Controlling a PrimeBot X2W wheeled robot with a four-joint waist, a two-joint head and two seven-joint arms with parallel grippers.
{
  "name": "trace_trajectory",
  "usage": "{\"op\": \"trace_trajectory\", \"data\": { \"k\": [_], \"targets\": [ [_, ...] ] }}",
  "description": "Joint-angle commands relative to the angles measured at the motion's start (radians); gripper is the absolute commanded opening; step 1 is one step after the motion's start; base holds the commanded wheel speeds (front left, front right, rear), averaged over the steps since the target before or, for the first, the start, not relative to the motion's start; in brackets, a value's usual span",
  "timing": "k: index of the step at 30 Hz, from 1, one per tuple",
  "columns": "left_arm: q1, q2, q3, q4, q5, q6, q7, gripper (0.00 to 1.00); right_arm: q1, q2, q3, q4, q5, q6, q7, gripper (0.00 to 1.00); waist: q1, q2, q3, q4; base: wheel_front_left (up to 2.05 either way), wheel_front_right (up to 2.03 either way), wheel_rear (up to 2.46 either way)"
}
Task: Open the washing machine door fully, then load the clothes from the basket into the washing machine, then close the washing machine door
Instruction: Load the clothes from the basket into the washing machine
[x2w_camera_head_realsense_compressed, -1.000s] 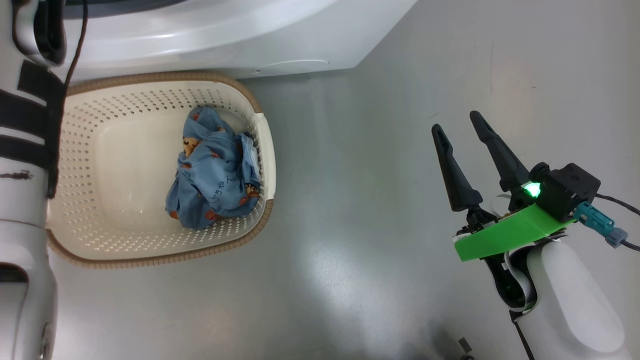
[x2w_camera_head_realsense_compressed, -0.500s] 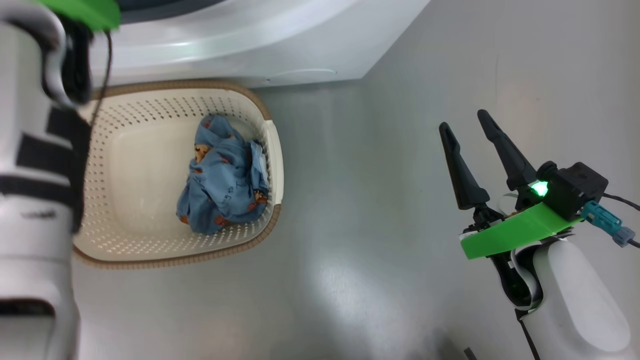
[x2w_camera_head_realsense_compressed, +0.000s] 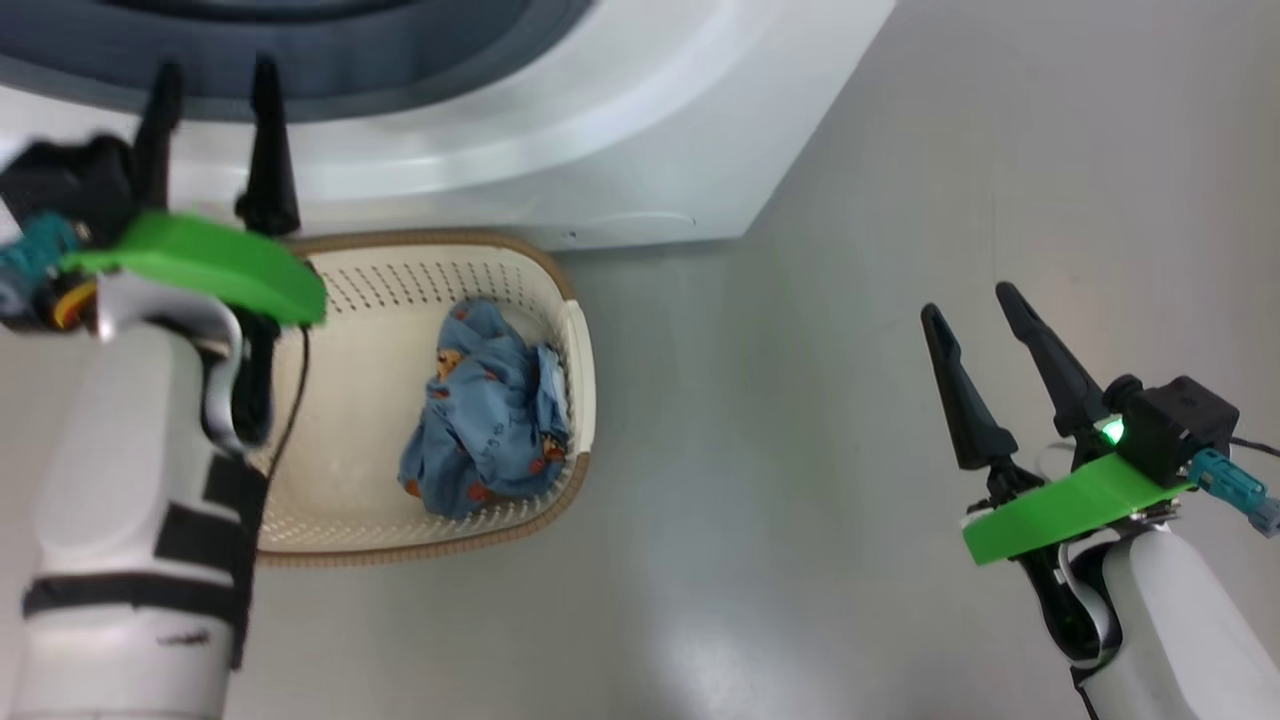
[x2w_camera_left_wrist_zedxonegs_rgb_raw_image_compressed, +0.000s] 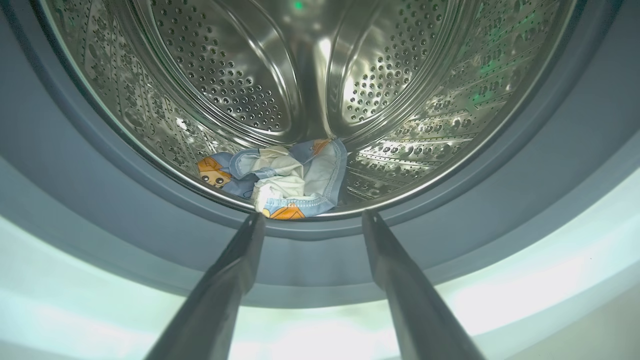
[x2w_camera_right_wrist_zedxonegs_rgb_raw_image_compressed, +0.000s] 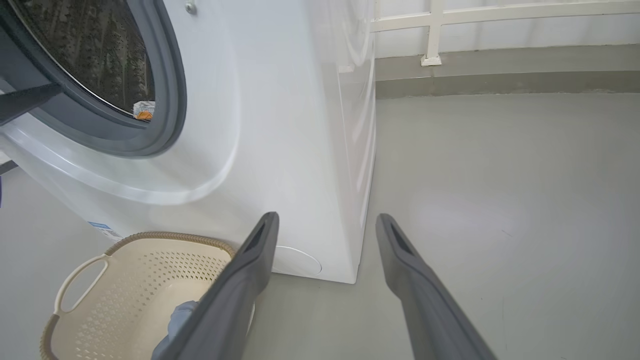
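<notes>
The washing machine (x2w_camera_head_realsense_compressed: 600, 130) stands with its opening uncovered; the washing machine door is out of view. My left gripper (x2w_camera_head_realsense_compressed: 212, 80) is open and empty in front of the grey gasket. In the left wrist view that gripper (x2w_camera_left_wrist_zedxonegs_rgb_raw_image_compressed: 313, 217) points at the gasket's lower lip, just short of light-blue and cream clothes (x2w_camera_left_wrist_zedxonegs_rgb_raw_image_compressed: 285, 180) lying in the steel drum (x2w_camera_left_wrist_zedxonegs_rgb_raw_image_compressed: 225, 75). The cream basket (x2w_camera_head_realsense_compressed: 470, 545) sits on the floor against the machine, with more blue clothes (x2w_camera_head_realsense_compressed: 490, 410) bunched at its right end. My right gripper (x2w_camera_head_realsense_compressed: 968, 305) hangs open and empty over bare floor, well right of the basket.
In the right wrist view the open right gripper (x2w_camera_right_wrist_zedxonegs_rgb_raw_image_compressed: 326, 219) faces the machine's right front corner (x2w_camera_right_wrist_zedxonegs_rgb_raw_image_compressed: 350, 200), with the basket (x2w_camera_right_wrist_zedxonegs_rgb_raw_image_compressed: 165, 235) at the lower left. Grey floor (x2w_camera_right_wrist_zedxonegs_rgb_raw_image_compressed: 500, 200) stretches to a low kerb and a white railing (x2w_camera_right_wrist_zedxonegs_rgb_raw_image_compressed: 432, 30) behind.
The head camera has shifted, so more of the machine's front shows. My left arm has come down the head view, bringing its open gripper into sight. The right arm holds its pose.
</notes>
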Motion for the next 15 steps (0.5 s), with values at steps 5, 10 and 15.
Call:
{"op": "trace_trajectory", "data": {
  "k": [5,10,15],
  "targets": [
    [0.127,0.019,0.057,-0.077,0.024,-0.002,-0.005,1.00,0.066,-0.019,0.014,-0.009,-0.007,0.002,-0.005,1.00,-0.0001,0.0000,-0.104,0.030,0.00,0.00,0.00],
    [0.247,0.004,0.079,-0.125,0.043,-0.002,-0.005,1.00,0.109,-0.027,0.005,-0.003,-0.004,0.002,-0.005,1.00,-0.0001,0.0000,-0.172,0.041,0.00,0.00,0.00],
    [0.370,-0.010,0.109,-0.161,0.057,-0.002,-0.005,1.00,0.160,-0.037,-0.008,0.000,-0.001,0.002,-0.005,1.00,-0.0001,0.0000,-0.237,0.053,0.00,0.00,0.00]
  ]
}}
